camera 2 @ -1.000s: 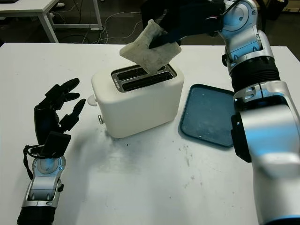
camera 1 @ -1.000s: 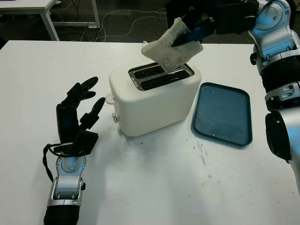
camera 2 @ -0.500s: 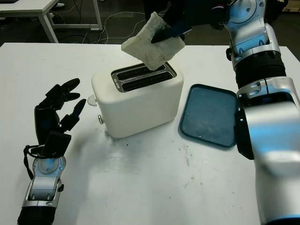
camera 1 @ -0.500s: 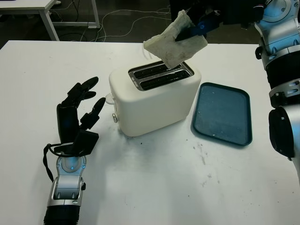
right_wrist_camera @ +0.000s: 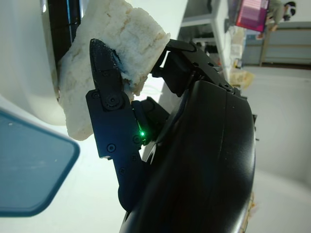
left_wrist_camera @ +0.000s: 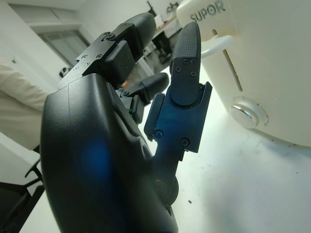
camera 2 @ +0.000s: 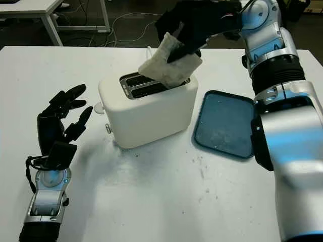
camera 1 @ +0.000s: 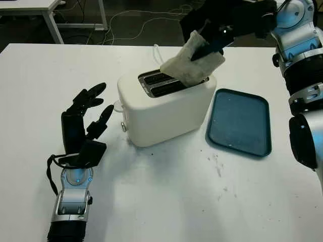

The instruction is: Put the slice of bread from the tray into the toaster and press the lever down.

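Observation:
My right hand (camera 1: pixel 212 43) is shut on the slice of bread (camera 1: pixel 191 63), a pale, rough piece held tilted right over the slots of the cream toaster (camera 1: pixel 166 106). Its lower corner touches or dips into the slot nearest the tray. In the right wrist view the bread (right_wrist_camera: pixel 104 63) sits pinched between black fingers (right_wrist_camera: pixel 109 107) against the dark slot. The dark blue tray (camera 1: pixel 238 122) lies bare to the right of the toaster. My left hand (camera 1: pixel 83 118) is open, upright above the table left of the toaster, near its lever side (left_wrist_camera: pixel 248 114).
The white table's (camera 1: pixel 166 201) front half has free room. A white cable (camera 1: pixel 156 50) runs behind the toaster. Desk legs and floor cables lie beyond the table's far edge.
My right hand has brought the bread down from above the toaster until its lower corner meets the slots. The left hand has not moved.

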Motion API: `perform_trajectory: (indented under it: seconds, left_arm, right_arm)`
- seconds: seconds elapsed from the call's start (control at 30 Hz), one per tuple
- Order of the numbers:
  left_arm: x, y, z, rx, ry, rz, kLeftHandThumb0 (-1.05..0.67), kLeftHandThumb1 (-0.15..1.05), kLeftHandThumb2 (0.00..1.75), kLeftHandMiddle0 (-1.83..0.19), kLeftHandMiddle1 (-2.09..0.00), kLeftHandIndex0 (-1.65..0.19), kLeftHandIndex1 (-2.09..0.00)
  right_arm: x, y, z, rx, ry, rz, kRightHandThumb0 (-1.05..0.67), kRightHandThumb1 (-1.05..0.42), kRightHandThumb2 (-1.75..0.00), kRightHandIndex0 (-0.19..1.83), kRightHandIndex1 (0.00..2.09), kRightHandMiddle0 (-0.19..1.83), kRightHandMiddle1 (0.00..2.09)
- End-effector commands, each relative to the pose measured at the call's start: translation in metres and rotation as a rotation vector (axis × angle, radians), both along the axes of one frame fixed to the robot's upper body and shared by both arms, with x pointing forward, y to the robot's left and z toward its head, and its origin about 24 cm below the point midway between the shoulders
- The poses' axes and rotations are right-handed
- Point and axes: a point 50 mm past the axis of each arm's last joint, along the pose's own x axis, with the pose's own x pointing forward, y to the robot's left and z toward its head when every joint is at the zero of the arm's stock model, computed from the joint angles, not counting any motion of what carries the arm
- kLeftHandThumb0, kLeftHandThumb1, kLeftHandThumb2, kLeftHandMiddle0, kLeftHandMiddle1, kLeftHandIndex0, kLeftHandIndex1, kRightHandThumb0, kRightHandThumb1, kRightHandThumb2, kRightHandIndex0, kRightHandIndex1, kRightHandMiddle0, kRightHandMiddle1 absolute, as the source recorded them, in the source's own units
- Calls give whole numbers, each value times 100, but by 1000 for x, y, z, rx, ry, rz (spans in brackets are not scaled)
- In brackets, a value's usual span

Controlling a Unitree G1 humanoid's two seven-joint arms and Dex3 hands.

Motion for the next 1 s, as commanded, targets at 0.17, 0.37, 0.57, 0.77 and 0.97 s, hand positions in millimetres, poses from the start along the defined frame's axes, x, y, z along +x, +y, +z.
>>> perform_trajectory:
  seconds: [0.17, 0.37, 0.57, 0.77, 0.97]
  left_arm:
    - [-1, 0, -1, -8, 9, 0, -45, 92, 24, -36, -108, -61, -31]
    - [-1, -1, 0, -5, 5, 3, -46, 92, 24, -37, -107, -62, -31]
    - [-1, -2, -1, -2, 0, 7, -46, 92, 23, -37, -107, -62, -31]
    - [-1, -3, -2, -7, 2, 6, -46, 92, 24, -37, -107, -62, -31]
    - [-2, -2, -3, -10, 6, 6, -47, 92, 24, -38, -107, -62, -31]
  right_arm:
    - [-3, 12, 2, -60, -17, 49, -46, -92, -25, 108, 175, 90, 175]
    - [-4, 26, 1, -128, -2, 78, -42, -92, -23, 113, 175, 92, 175]
    - [-8, 44, -1, -155, -1, 139, -42, -92, -19, 116, 175, 94, 175]
    - [-10, 59, -2, -213, 0, 143, -47, -92, -16, 113, 175, 92, 174]
    - [-12, 62, -8, -211, -27, 145, -54, -92, -13, 105, 175, 84, 173]
